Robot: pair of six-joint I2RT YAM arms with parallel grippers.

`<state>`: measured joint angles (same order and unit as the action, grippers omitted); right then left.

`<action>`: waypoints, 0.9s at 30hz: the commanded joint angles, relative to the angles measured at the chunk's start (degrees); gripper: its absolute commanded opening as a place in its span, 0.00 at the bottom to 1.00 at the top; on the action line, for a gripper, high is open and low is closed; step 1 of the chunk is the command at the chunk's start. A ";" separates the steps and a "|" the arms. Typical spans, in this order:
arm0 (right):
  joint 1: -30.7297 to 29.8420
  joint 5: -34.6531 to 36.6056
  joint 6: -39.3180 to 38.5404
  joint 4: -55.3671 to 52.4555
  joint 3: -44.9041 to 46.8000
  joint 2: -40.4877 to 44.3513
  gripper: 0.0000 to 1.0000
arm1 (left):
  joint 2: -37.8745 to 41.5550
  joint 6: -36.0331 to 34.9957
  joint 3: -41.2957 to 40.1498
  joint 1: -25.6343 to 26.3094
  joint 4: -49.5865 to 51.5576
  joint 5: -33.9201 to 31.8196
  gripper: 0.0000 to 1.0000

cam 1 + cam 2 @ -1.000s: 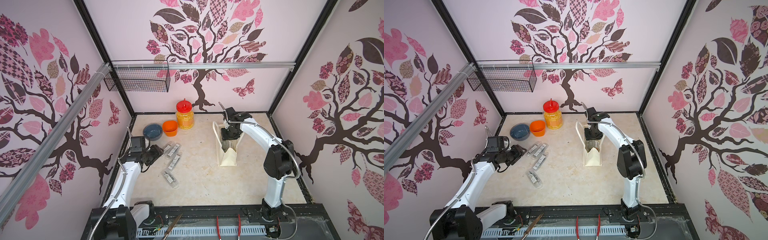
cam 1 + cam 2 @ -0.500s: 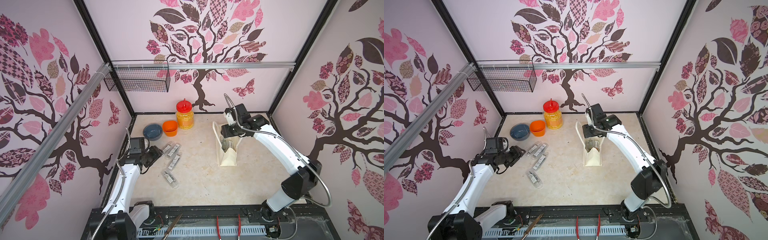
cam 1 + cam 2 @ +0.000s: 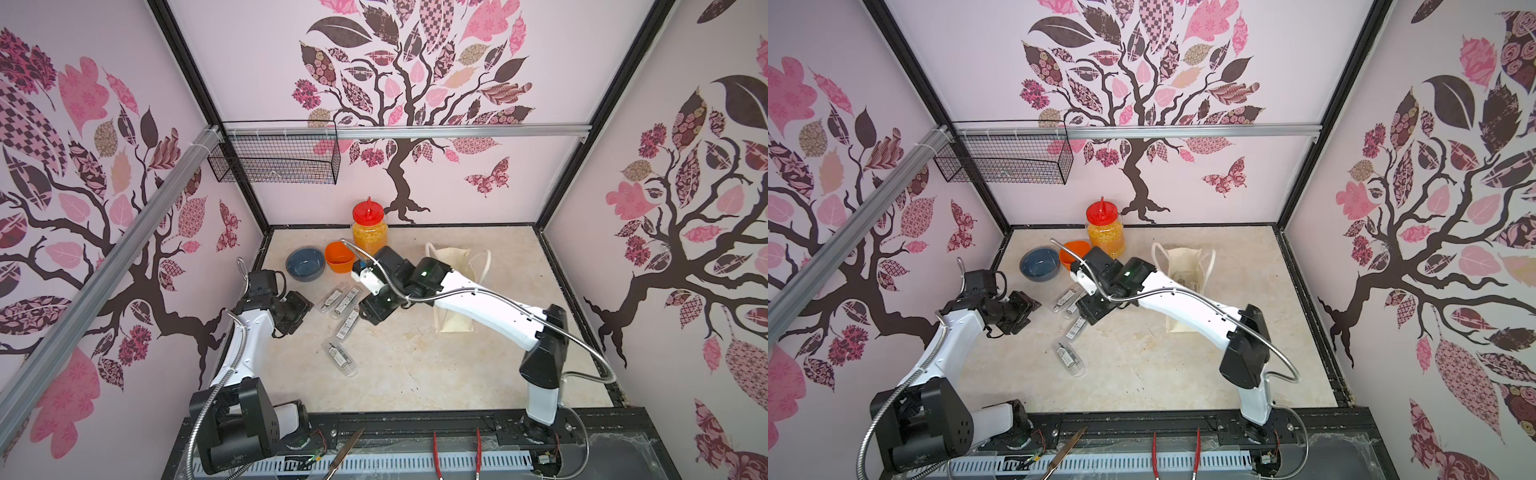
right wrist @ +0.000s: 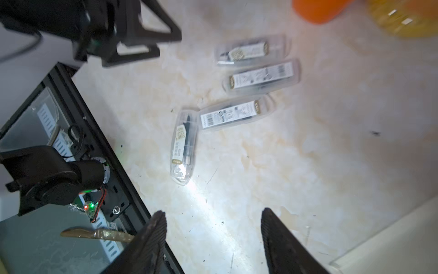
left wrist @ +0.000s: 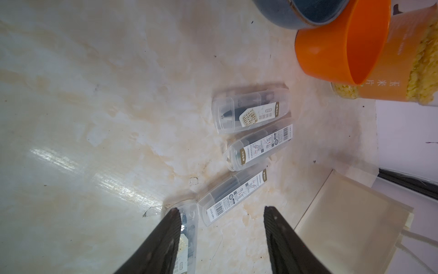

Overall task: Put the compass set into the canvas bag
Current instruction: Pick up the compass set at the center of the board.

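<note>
Here, the right gripper [image 4: 213, 213] and left gripper [image 5: 220, 211] gape empty near four compass cases [image 3: 347, 325], left of the canvas bag [image 3: 455, 322].

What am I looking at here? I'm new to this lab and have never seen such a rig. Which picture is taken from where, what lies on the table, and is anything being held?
These are two white-and-black robot arms mounted at the front edge of a beige marbled table inside a decorated booth. The two wide pictures come from one camera head above. Each close picture comes from a camera on an arm's wrist, looking past its dark fingers. On the table lie four clear plastic compass cases, a cream canvas bag standing upright, a blue-grey bowl, an orange plastic cup and a red-lidded jar of yellow flakes. The left gripper and the right gripper are both open and hold nothing.
</note>
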<state>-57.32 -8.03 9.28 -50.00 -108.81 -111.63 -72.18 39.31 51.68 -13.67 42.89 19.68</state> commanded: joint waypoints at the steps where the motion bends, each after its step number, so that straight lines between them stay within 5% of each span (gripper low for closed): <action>1: -0.32 -2.96 2.15 -1.84 -2.03 -4.20 0.68 | -1.18 1.09 3.08 -2.27 0.33 0.30 0.61; 9: -5.30 -1.30 1.44 -6.55 -10.99 -15.96 0.72 | -2.07 1.51 3.13 -6.86 0.31 1.65 0.61; 16: -7.99 0.00 1.62 -10.11 -19.22 -25.08 0.74 | -4.78 2.60 1.83 -15.50 0.27 10.54 0.62; 27: -9.53 2.16 4.88 -15.22 -29.01 -34.69 0.74 | -3.92 2.43 0.98 -15.73 0.97 9.86 0.63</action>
<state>-66.85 -7.03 12.47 -62.26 -135.04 -143.48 -76.97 41.85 52.49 -29.41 43.22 28.82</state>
